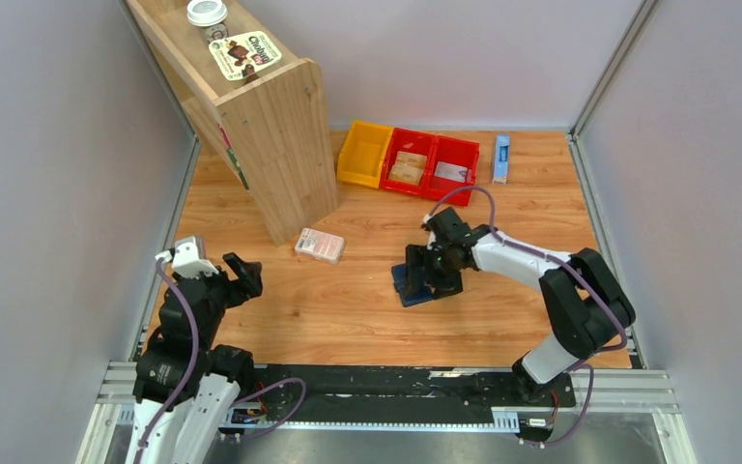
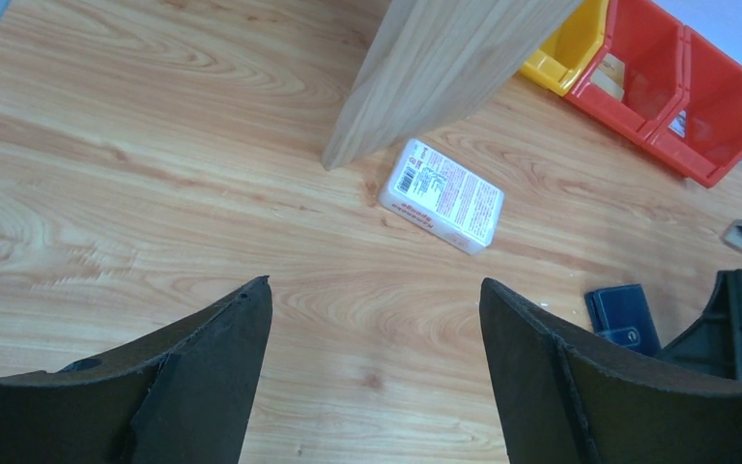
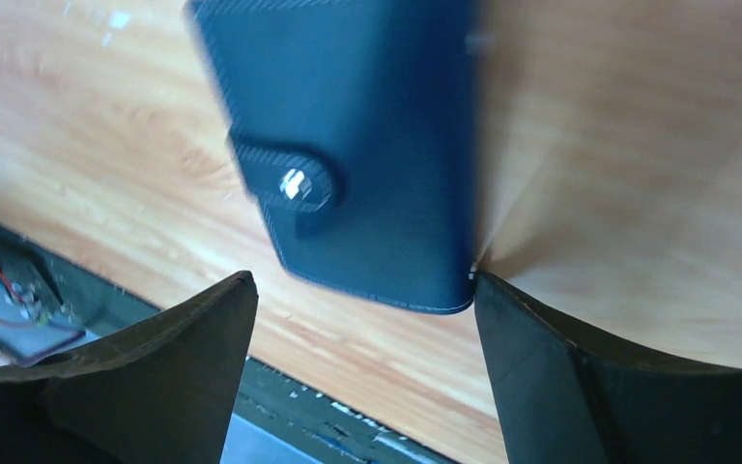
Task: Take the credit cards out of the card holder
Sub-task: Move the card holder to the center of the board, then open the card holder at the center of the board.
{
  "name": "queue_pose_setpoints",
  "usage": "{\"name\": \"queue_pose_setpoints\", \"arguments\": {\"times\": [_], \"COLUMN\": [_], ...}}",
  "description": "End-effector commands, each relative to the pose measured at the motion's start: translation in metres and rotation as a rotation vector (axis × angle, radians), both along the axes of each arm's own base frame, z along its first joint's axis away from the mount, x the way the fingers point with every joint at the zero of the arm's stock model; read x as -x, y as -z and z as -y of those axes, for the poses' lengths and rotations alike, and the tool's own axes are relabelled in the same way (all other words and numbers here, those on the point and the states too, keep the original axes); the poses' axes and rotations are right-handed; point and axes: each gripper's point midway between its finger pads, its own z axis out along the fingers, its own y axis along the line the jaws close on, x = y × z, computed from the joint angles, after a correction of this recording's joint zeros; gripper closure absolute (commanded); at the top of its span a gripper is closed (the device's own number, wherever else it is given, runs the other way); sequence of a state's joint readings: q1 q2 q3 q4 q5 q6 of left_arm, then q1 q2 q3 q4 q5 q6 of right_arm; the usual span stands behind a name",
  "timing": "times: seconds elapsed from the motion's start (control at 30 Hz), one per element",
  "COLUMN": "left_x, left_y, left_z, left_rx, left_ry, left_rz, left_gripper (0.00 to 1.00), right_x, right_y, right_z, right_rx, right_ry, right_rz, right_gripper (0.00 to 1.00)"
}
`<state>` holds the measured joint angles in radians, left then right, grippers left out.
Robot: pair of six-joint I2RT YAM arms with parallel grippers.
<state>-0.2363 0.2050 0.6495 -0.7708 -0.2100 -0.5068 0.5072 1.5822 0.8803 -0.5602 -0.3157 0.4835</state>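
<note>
The card holder (image 1: 410, 283), a navy wallet, lies closed on the wooden table near its middle. In the right wrist view the card holder (image 3: 367, 145) shows its strap fastened by a metal snap clasp (image 3: 293, 184). My right gripper (image 3: 362, 290) is open just above it, and the right fingertip (image 3: 488, 295) touches the wallet's near corner. The right gripper (image 1: 435, 275) hides part of the wallet from above. The wallet also shows in the left wrist view (image 2: 623, 317). My left gripper (image 2: 375, 290) is open and empty over bare table at the near left (image 1: 242, 275). No credit cards are visible.
A pink-and-white packet (image 1: 320, 245) lies left of the wallet. A wooden shelf unit (image 1: 261, 126) stands at the back left. A yellow bin (image 1: 364, 153) and two red bins (image 1: 435, 164) stand at the back, with a slim blue-and-white box (image 1: 501, 158) beside them.
</note>
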Motion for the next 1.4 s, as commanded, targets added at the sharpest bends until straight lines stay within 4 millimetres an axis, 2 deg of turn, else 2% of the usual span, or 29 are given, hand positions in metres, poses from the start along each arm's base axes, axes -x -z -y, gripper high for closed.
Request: {"name": "queue_pose_setpoints", "arguments": {"times": [0.0, 0.07, 0.13, 0.3, 0.43, 0.63, 0.8, 0.83, 0.87, 0.9, 0.93, 1.03, 1.07, 1.1, 1.2, 1.3, 1.33, 1.37], "left_x": [-0.006, -0.007, -0.009, -0.017, -0.024, -0.026, -0.030, -0.030, -0.031, -0.031, -0.033, -0.038, -0.041, -0.042, -0.050, -0.050, -0.049, -0.049], "left_y": [-0.004, 0.003, 0.012, 0.039, 0.042, 0.036, 0.049, 0.047, 0.056, 0.052, 0.061, 0.060, 0.065, 0.058, 0.065, 0.074, 0.070, 0.079], "left_z": [0.010, 0.010, 0.012, 0.042, 0.063, 0.092, 0.120, 0.131, 0.134, 0.144, 0.148, 0.172, 0.178, 0.188, 0.206, 0.228, 0.237, 0.242], "left_rx": [-0.010, -0.004, 0.012, 0.062, 0.109, 0.146, 0.106, 0.097, 0.078, 0.070, 0.043, -0.006, -0.022, -0.028, -0.066, -0.093, -0.095, -0.112], "left_ry": [0.057, 0.050, 0.041, 0.152, 0.236, 0.351, 0.421, 0.457, 0.455, 0.485, 0.486, 0.546, 0.551, 0.575, 0.587, 0.622, 0.639, 0.642], "left_rz": [0.009, -0.036, -0.105, -0.334, -0.391, -0.375, -0.437, -0.430, -0.465, -0.457, -0.484, -0.488, -0.509, -0.498, -0.527, -0.554, -0.545, -0.568], "left_gripper": [0.15, 0.17, 0.20, 0.20, 0.18, 0.14, 0.14, 0.14, 0.13, 0.14, 0.14, 0.14, 0.14, 0.14, 0.17, 0.18, 0.19, 0.19], "right_x": [0.016, 0.017, 0.012, -0.001, -0.016, -0.025, -0.034, -0.034, -0.034, -0.031, -0.034, -0.031, -0.029, -0.027, -0.022, -0.015, -0.012, -0.012], "right_y": [-0.025, -0.030, -0.031, -0.034, -0.031, -0.023, -0.009, -0.004, -0.001, 0.003, 0.004, 0.013, 0.016, 0.019, 0.021, 0.022, 0.022, 0.022], "right_z": [-0.044, -0.048, -0.042, -0.027, -0.014, -0.018, -0.015, -0.013, -0.013, -0.012, -0.015, -0.016, -0.017, -0.019, -0.020, -0.021, -0.021, -0.020], "right_rx": [-0.091, -0.108, -0.080, -0.042, -0.080, -0.185, -0.247, -0.242, -0.252, -0.254, -0.270, -0.285, -0.289, -0.299, -0.323, -0.344, -0.348, -0.348], "right_ry": [-0.058, -0.091, -0.090, -0.033, 0.083, 0.124, 0.196, 0.206, 0.204, 0.206, 0.205, 0.213, 0.217, 0.218, 0.227, 0.225, 0.223, 0.226], "right_rz": [0.034, 0.057, 0.095, 0.193, 0.239, 0.253, 0.223, 0.216, 0.207, 0.190, 0.198, 0.168, 0.155, 0.142, 0.123, 0.111, 0.103, 0.103], "right_gripper": [0.13, 0.15, 0.18, 0.18, 0.19, 0.25, 0.33, 0.35, 0.37, 0.38, 0.39, 0.46, 0.47, 0.50, 0.55, 0.56, 0.55, 0.54]}}
